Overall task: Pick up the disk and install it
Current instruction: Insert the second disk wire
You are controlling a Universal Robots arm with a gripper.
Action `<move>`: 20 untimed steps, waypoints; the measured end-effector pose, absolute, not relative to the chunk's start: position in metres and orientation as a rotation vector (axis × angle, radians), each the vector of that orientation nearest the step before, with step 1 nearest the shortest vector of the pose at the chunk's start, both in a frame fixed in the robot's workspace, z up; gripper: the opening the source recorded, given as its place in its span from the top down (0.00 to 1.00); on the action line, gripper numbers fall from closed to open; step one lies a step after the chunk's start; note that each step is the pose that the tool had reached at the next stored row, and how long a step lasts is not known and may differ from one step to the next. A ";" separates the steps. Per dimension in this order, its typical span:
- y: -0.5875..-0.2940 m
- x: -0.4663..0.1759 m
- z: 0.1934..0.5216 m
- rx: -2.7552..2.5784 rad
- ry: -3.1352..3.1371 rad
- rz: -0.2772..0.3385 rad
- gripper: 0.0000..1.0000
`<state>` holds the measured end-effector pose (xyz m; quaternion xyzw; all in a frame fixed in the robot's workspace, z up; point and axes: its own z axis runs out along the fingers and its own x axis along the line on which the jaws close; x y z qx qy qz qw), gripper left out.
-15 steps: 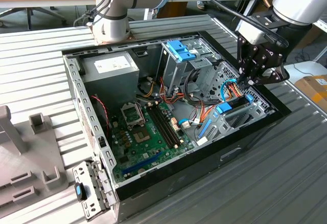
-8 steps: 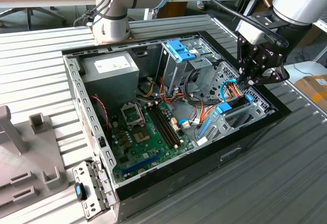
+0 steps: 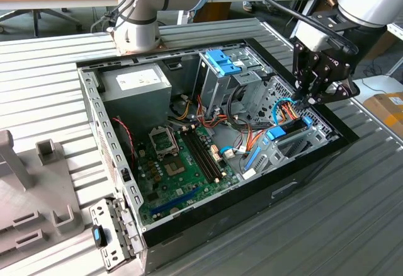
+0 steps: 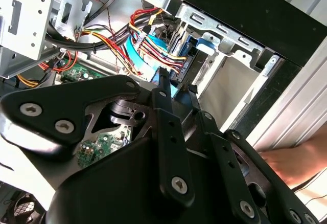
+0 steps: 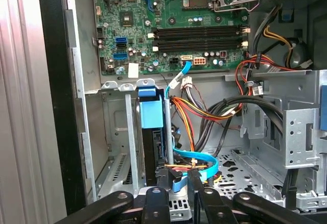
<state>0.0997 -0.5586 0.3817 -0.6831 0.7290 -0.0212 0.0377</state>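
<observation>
The gripper (image 3: 313, 99) hangs over the drive bay at the case's (image 3: 220, 210) corner, where cables (image 5: 196, 114) crowd beside the seated disk (image 5: 152, 132). Open room lies above the motherboard (image 3: 179, 162); the tall cage (image 3: 217, 80) blocks the middle.

**Camera layout**

The exterior view looks down obliquely on the open computer case (image 3: 208, 143), drive bay at 3 o'clock. Both wrist views sit close above that bay, sharing its cables (image 5: 196, 160) and the end effector (image 5: 176, 175).

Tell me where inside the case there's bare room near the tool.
Bare room lies above the motherboard, beside the tall grey cage. It is crowded around the disk, where orange and blue cables bunch just ahead of the tool.
</observation>
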 end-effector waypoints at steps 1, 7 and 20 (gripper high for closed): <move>-0.559 0.100 0.382 -2.096 2.237 -0.065 0.71; -0.559 0.100 0.382 -2.096 2.237 -0.065 0.71; -0.563 0.091 0.382 -2.100 2.223 -0.070 0.84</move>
